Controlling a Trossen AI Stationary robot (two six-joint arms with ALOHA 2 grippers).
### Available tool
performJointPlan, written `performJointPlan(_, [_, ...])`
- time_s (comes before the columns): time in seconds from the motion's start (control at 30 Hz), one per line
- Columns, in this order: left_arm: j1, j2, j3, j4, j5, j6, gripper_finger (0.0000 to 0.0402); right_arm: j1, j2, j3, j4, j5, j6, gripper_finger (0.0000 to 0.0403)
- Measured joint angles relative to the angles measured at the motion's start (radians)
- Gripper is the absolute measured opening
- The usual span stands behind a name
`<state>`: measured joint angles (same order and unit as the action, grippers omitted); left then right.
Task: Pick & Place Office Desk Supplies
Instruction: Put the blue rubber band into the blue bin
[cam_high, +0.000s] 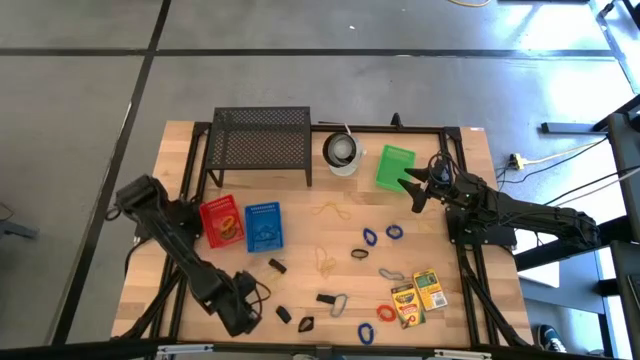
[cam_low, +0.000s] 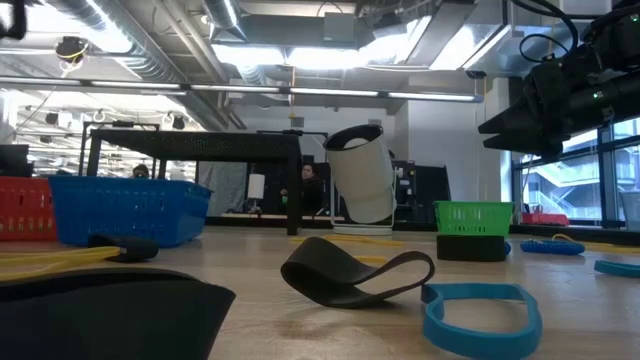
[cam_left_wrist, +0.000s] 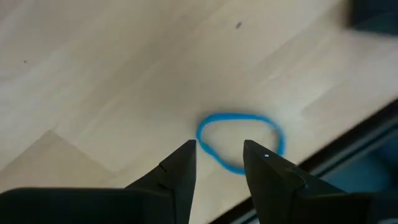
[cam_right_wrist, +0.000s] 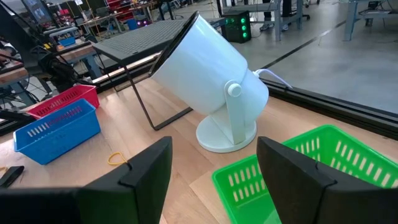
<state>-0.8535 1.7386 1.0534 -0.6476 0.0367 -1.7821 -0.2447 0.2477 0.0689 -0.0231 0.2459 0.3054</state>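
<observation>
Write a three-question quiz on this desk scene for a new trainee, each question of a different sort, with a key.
1. True or false: the green basket stands beside the white cup-like object.
2. Multiple choice: the left gripper hangs over which thing? A) a blue rubber band B) a crayon box C) a binder clip
3. Fill in: between the red basket and the yellow rubber band lies the ____ basket.

Key
1. True.
2. A: the blue rubber band lies just beyond its open fingers, in the left wrist view.
3. Blue: the blue basket lies right of the red one in the high view.
</observation>
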Motion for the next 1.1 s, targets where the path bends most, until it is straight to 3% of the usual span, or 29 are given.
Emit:
performJointPlan(0.43, [0.002, 0.088, 0.004, 0.015, 0.018, 0.254, 0.0120, 0.000, 0.000, 0.000, 0.000, 0.000, 0.000, 0.0237])
performJointPlan(0.8, [0.005, 0.093, 0.003, -0.020, -0.012, 0.537, 0.0012, 0.000, 0.000, 0.000, 0.000, 0.000, 0.000, 0.0237])
performJointPlan(1.0, [0.008, 0.082, 0.021, -0.030, -0.090, 0.625, 0.0003, 0.000, 0.000, 0.000, 0.000, 0.000, 0.000, 0.0237])
performJointPlan(1.1, [0.019, 0.079, 0.051, -0.011, -0.258, 0.678, 0.0002, 0.000, 0.000, 0.000, 0.000, 0.000, 0.000, 0.0237])
